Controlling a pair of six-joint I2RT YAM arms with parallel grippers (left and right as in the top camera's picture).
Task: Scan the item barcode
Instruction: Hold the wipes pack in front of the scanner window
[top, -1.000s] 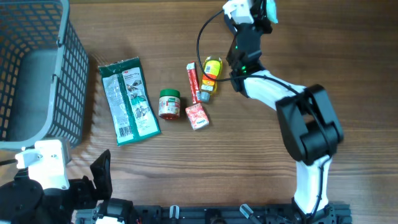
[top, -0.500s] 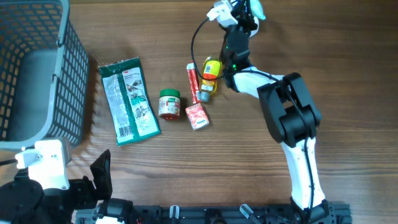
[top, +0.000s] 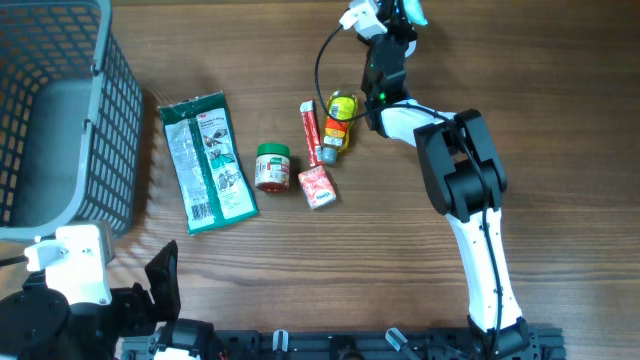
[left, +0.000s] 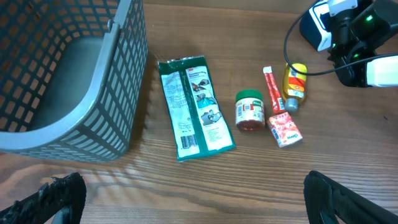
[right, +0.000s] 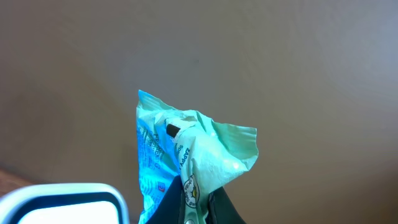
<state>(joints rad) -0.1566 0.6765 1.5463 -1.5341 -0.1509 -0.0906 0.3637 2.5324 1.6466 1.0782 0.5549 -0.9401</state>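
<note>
Since a second ago the right arm (top: 460, 170) has been folding inward; its elbow is now sitting closer to the row of goods, and its wrist is lying a little further left along the far edge of the table (top: 560, 120); the goods themselves are lying where they were. I am seeing the right gripper (right: 198, 202) pressing its fingers together on the lower end of a teal packet (right: 186, 149); the packet is standing up crumpled out of that pinch against a plain brownish background; overhead it is showing as a teal scrap at the top edge, right beside a white device. The left gripper (left: 193, 190) is hanging spread wide at the near edge, its dark fingers (left: 53, 199) sitting in the two bottom corners of its own camera and gripping nothing. On the table I am counting a grey basket (top: 60, 100) at the left; a long green pouch (top: 207, 160) near it; a green-lidded jar (top: 272, 167); a red stick (top: 310, 132); a yellow bottle (top: 340, 118) just beside that stick; a small red sachet (top: 317, 186) lying just nearer to me than the stick.
</note>
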